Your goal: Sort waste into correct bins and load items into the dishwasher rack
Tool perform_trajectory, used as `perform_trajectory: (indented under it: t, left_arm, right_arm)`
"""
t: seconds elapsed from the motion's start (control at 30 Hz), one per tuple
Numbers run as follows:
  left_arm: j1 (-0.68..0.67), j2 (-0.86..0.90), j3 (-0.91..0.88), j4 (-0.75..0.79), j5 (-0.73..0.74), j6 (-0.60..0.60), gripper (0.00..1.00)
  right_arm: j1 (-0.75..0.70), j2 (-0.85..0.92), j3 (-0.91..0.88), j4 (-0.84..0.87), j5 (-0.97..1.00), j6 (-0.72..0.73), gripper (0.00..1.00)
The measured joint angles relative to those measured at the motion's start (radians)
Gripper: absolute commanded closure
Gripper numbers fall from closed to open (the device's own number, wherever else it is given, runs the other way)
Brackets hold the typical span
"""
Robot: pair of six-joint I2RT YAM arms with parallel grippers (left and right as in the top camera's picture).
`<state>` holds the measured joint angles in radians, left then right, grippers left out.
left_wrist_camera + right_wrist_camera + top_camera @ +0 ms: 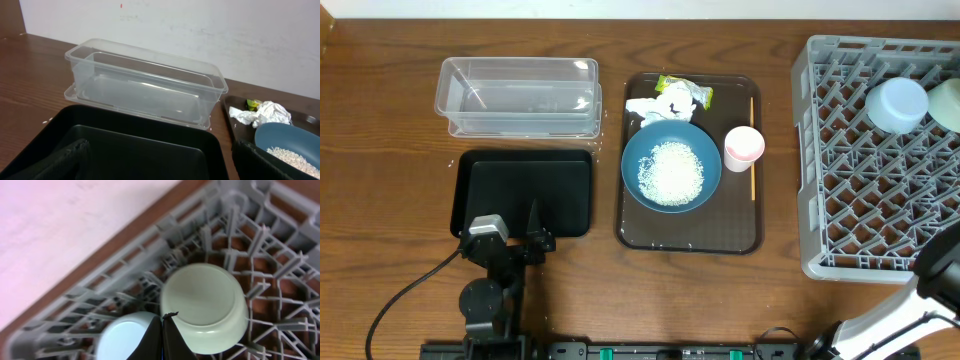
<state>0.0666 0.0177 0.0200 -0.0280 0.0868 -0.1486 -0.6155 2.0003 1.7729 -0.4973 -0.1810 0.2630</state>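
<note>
Rack (850, 210) with 2 bowls (898, 104) far-right

A: Overhead view. Light even, fairly bright, from above. Shadows on the table (380, 200) short and soft. Any glare?
B: Small white glints on the rim of the clear tub (520, 95); dull sheen on the brown tray (690, 238). Sharp throughout.
A: Left wrist view?
B: The clear tub is crisp, the wall (200, 30) bright. The black tray (145, 150) in the foreground is dark, with little detail.
A: Right wrist view?
B: Soft all over but for the gripper. Bars of the rack (260, 245) smeared, mint-green bowl (205, 307) fuzzy-edged, wall washed out pinkish. The right gripper (164, 317) is dark but crisp, jaws in focus.
</note>
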Motion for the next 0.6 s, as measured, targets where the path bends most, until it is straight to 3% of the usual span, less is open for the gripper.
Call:
perform_trajectory:
  t: [0.27,0.6]
  left_arm:
    - [0.000,0.000,0.000,0.000,0.000,0.000,0.08]
    - [0.000,0.000,0.000,0.000,0.000,0.000,0.08]
  right_arm:
    - [0.000,0.121,0.000,0.000,0.033,-0.021,0.99]
    - [0.000,0.129,0.000,-0.034,0.040,-0.046,0.99]
